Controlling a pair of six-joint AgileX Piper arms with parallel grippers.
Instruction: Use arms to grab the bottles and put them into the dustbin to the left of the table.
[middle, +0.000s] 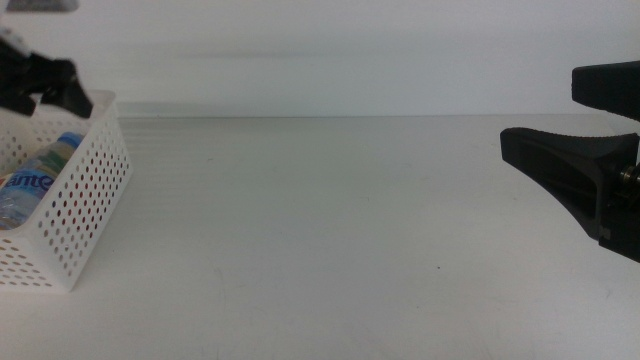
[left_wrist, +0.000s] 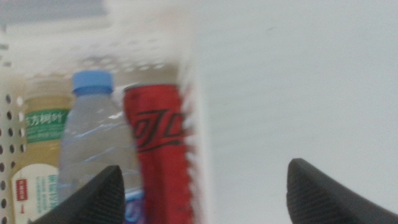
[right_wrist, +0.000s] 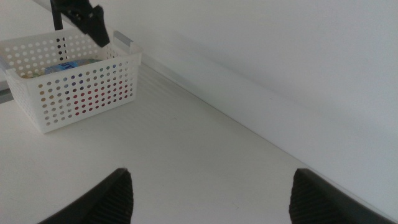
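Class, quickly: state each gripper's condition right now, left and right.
Left gripper: open, empty, above the dustbin.
Right gripper: open, empty, over the table.

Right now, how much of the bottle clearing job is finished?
Done, it seems: the yellow-liquid bottle, water bottle and red can all lie inside the dustbin. In hand: nothing; the left gripper hangs open above the dustbin, the right gripper waits open at the table's right. No bottle shows on the table.

White perforated dustbin (middle: 75, 215); red can (left_wrist: 158, 152); blue-capped bottle (left_wrist: 93, 134)
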